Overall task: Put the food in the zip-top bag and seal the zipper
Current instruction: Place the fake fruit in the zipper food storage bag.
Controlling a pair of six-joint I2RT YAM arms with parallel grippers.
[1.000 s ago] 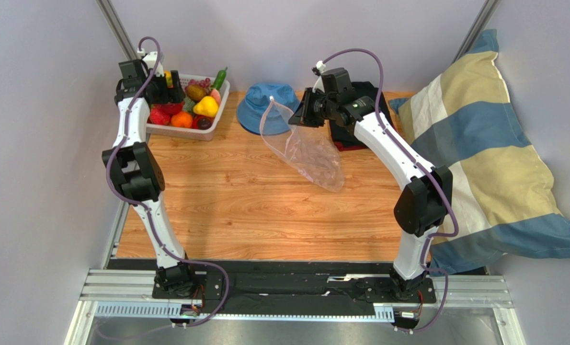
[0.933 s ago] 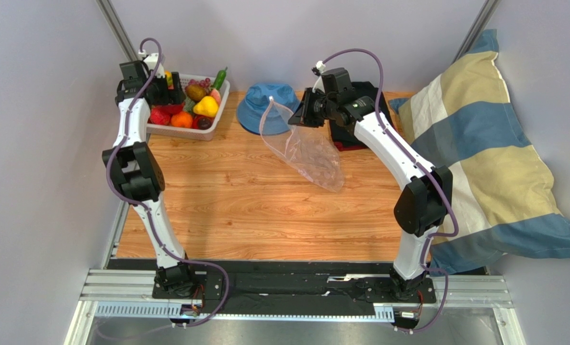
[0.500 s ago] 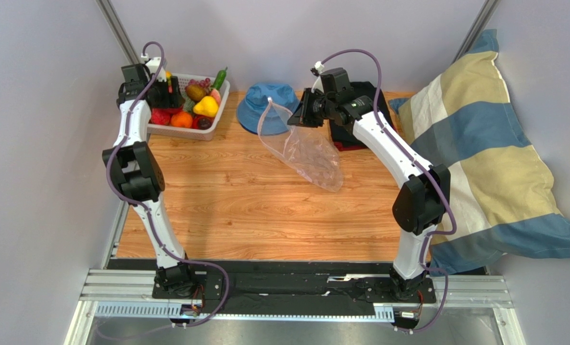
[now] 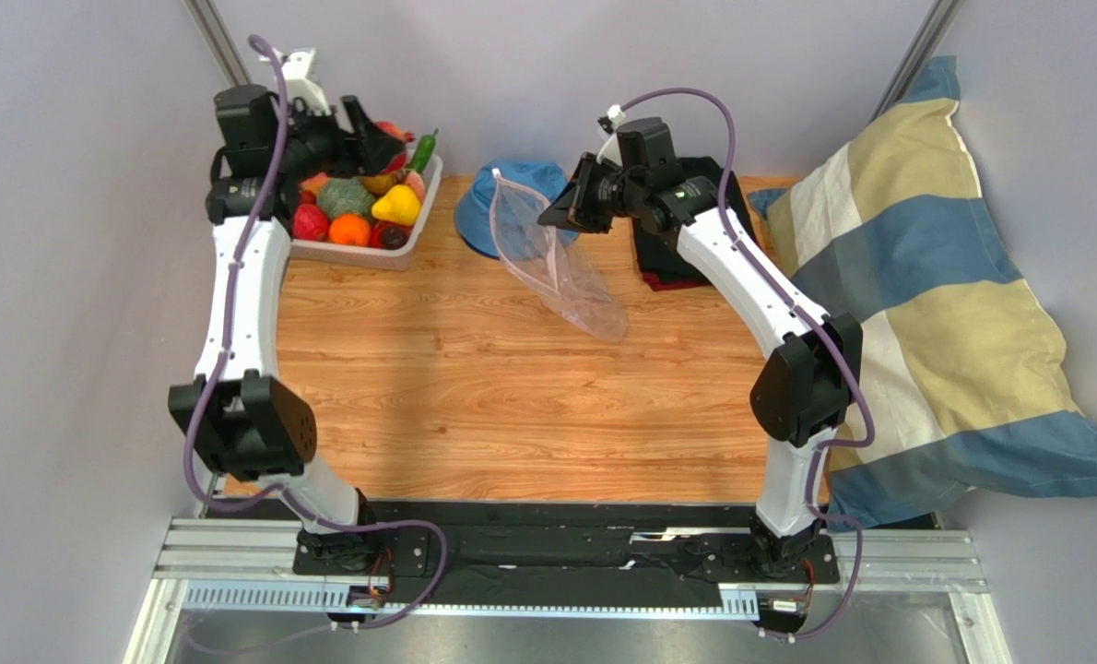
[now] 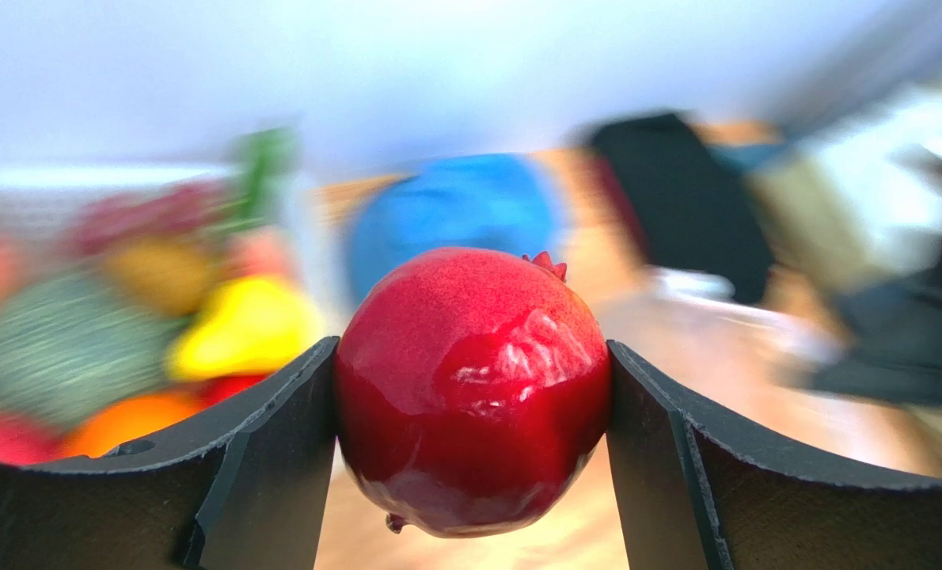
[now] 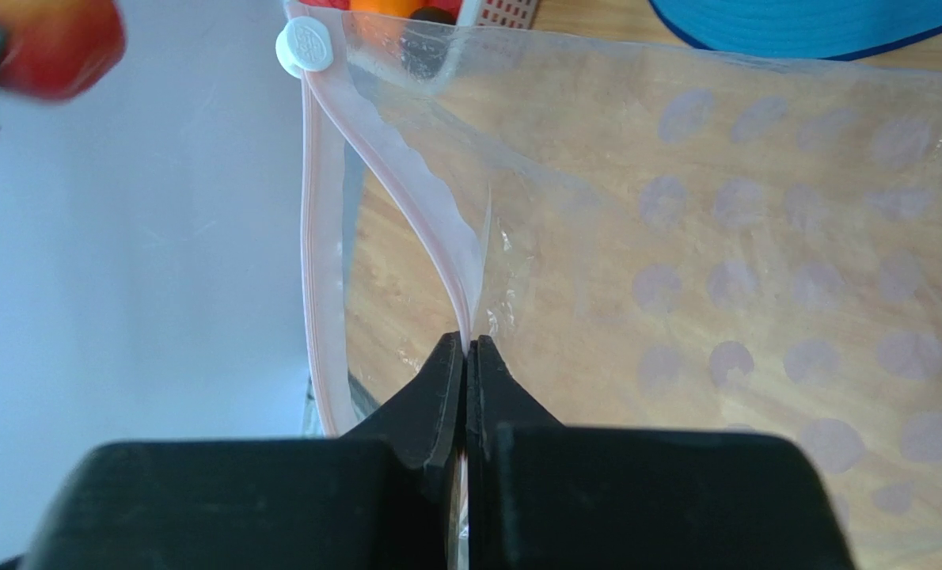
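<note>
My left gripper (image 5: 470, 347) is shut on a glossy red pomegranate-like toy fruit (image 5: 470, 392), one finger on each side of it. In the top view the left gripper (image 4: 374, 145) holds it above the right end of the white basket (image 4: 351, 256). More food lies in the basket: a yellow pepper (image 4: 398, 205), an orange (image 4: 351, 230) and a green cucumber (image 4: 423, 150). My right gripper (image 6: 466, 342) is shut on the mouth edge of the clear zip-top bag (image 6: 737, 238), beside its pinkish zipper (image 6: 321, 238). The bag (image 4: 568, 277) hangs from the right gripper (image 4: 557, 219) with its mouth gaping left.
A blue bucket hat (image 4: 492, 208) lies behind the bag. A dark folded item (image 4: 665, 256) sits under the right forearm. A striped pillow (image 4: 928, 291) fills the right side. The basket stands in the back left corner against the wall.
My left gripper closed on the red fruit and lifted it out of the basket, swinging right. The right gripper raised the bag, which now hangs more upright and narrower.
</note>
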